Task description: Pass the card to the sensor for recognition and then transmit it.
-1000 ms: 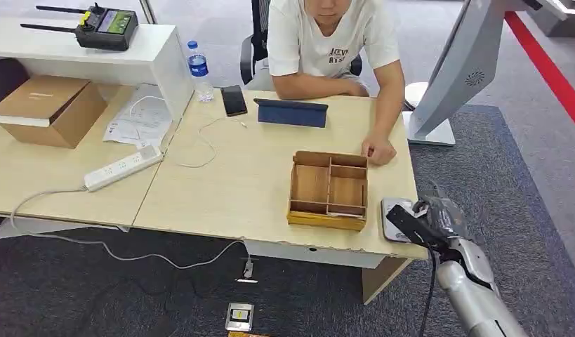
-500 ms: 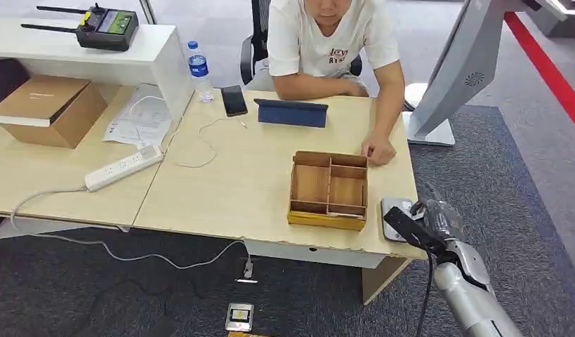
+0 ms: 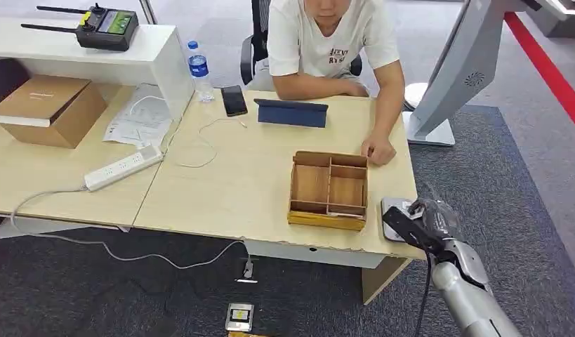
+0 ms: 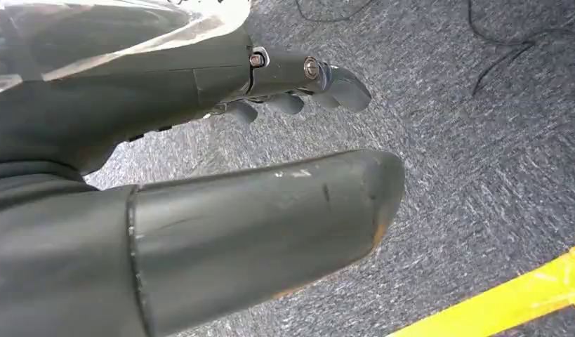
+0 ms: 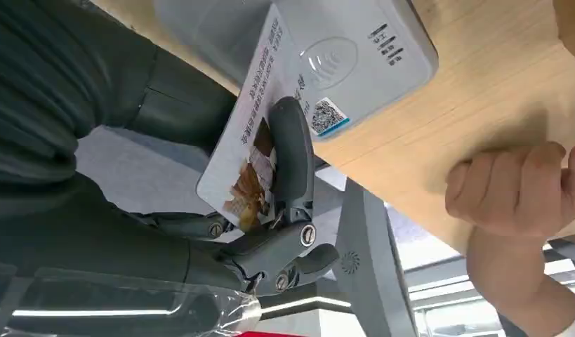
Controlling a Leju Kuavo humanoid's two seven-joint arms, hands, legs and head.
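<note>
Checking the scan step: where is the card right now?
In the right wrist view the card is held by the right robot hand against the grey sensor, at the table's near right corner.

The right arm (image 3: 467, 298) is a silver tube with a black cable running along it. The right hand (image 3: 433, 219) is dark grey, with a ribbed cover at the wrist, a thick grey thumb, and silver screws at its finger hinges. The left hand (image 4: 200, 175) has the same dark grey shell, a broad smooth thumb, rounded fingertips (image 4: 347, 88) and clear plastic wrap over the wrist.
</note>
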